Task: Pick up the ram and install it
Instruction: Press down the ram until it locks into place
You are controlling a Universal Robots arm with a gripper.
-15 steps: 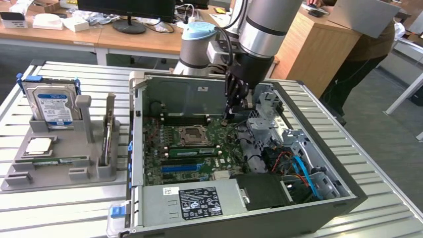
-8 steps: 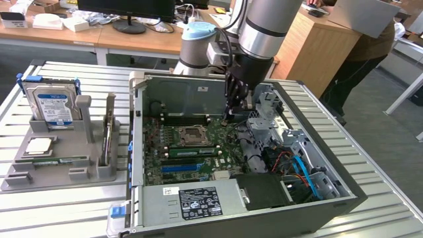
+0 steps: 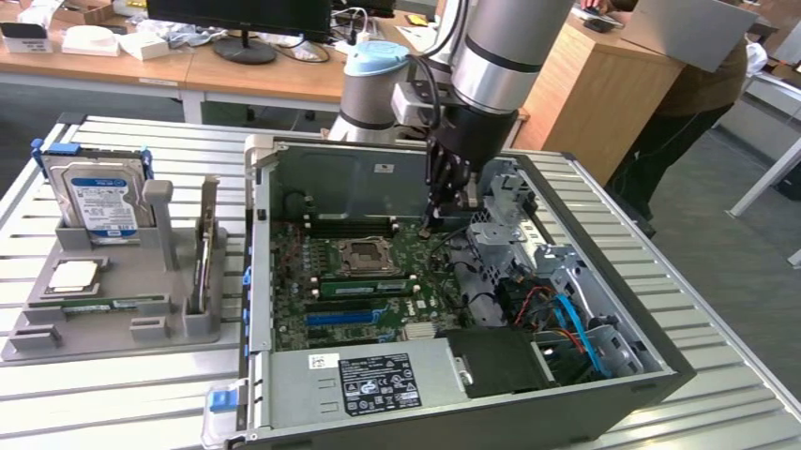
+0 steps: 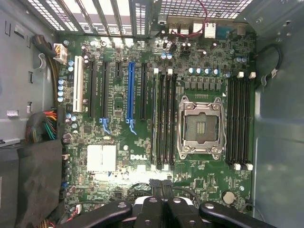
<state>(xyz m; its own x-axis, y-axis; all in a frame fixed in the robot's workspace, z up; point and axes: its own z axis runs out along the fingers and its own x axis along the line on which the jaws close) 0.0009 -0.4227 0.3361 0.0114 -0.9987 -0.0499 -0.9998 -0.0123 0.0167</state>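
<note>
Your end effector (image 4: pixel 161 186) is pinched together with nothing in it, hovering over the motherboard (image 4: pixel 118 156). The ram (image 3: pixel 363 285) stands in a slot just beside the CPU socket (image 4: pixel 200 124), clear of the tips. Another green stick (image 3: pixel 111 303) lies flat in the gray holder (image 3: pixel 188 323) on the bench (image 3: pixel 701 309), near the hard drive (image 3: pixel 100 202).

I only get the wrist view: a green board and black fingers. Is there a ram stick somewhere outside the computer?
Observer: Yes. A ram stick lies flat in a grey holder beside the case, on the exterior view's left.
Operator: What else sits in that holder?
Observer: A blue-labelled hard drive stands upright at its back.
Operator: Is anybody nearby?
Observer: A person stands beside a wooden desk, at the exterior view's right.
</note>
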